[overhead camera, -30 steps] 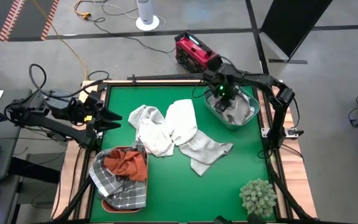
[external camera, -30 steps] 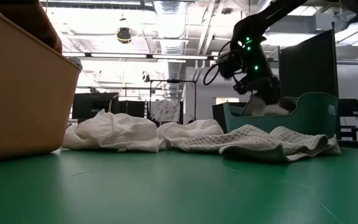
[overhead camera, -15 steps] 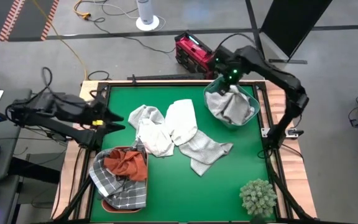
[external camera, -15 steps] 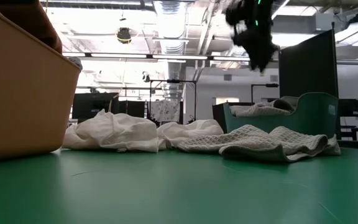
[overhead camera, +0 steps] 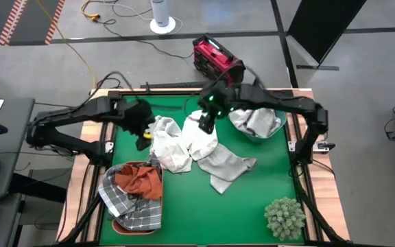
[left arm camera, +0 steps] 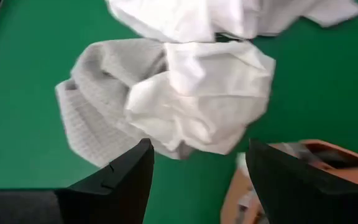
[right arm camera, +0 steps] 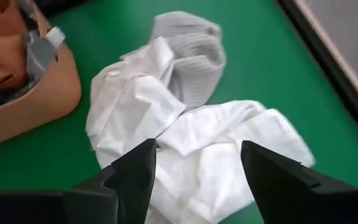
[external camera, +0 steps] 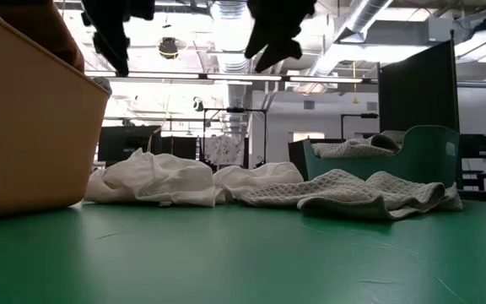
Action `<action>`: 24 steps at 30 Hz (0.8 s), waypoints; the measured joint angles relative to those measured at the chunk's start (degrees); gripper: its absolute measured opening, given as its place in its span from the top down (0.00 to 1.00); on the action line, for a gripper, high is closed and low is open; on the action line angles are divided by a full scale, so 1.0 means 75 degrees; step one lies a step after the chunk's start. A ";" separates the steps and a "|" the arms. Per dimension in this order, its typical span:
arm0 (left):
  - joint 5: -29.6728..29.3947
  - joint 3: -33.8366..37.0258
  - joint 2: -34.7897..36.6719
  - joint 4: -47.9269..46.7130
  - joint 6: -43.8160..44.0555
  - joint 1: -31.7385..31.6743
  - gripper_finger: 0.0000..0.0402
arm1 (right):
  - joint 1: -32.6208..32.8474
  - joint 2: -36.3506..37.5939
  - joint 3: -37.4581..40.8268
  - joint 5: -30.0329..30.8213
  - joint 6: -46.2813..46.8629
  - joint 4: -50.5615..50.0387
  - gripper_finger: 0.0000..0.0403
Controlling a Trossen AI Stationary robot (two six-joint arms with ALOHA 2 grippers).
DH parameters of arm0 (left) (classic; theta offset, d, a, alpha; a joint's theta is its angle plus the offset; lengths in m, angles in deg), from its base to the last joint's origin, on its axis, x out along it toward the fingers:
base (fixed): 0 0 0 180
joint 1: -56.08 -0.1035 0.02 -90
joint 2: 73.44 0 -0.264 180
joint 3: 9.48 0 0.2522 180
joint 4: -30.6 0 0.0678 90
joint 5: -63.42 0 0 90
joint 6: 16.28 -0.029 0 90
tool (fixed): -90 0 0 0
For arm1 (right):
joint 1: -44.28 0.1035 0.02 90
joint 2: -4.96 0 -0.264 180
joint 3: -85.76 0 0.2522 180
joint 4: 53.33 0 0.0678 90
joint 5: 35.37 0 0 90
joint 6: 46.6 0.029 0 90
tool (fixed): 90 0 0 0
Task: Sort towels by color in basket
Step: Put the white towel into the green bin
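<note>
Both grippers, left (overhead camera: 145, 127) and right (overhead camera: 205, 122), hover open and empty over the mid-table white towels (overhead camera: 184, 140), needing descent to grasp.

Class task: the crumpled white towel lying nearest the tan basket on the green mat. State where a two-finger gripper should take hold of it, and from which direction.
Grip the white towel on a raised crease at its bunched centre, coming straight down from above. It lies heaped on the mat, so folds stand up for open fingers to pinch; its flat edges offer little purchase.

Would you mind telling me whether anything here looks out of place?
Yes: a grey checked towel spills over the rim of the tan basket, and a spiky green plant ball sits in the table corner, unrelated to the towels.
</note>
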State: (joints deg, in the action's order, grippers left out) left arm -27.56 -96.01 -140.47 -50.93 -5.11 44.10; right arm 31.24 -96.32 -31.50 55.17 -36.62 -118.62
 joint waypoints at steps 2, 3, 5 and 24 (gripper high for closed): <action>0.0373 0.0002 -0.0036 0.0029 -0.0245 -0.0454 0.40 | 0.0207 -0.0177 -0.0006 -0.0123 0.0011 0.0013 0.34; 0.0497 0.0002 0.0018 0.0060 -0.0301 -0.0606 0.40 | 0.0310 -0.0267 -0.0015 -0.0171 0.0005 0.0024 0.34; 0.0513 0.0002 0.0209 0.0145 -0.0338 -0.0833 0.40 | 0.0528 -0.0494 -0.0023 -0.0176 -0.0090 0.0113 0.34; 0.0318 -0.0001 0.2441 0.0277 0.2099 -0.0642 0.40 | 0.1199 -0.3605 -0.0018 -0.0551 0.0175 0.2552 0.35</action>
State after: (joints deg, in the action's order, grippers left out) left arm -25.17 -96.02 -122.16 -48.85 10.63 39.28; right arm 40.23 -123.36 -31.63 51.04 -35.30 -99.48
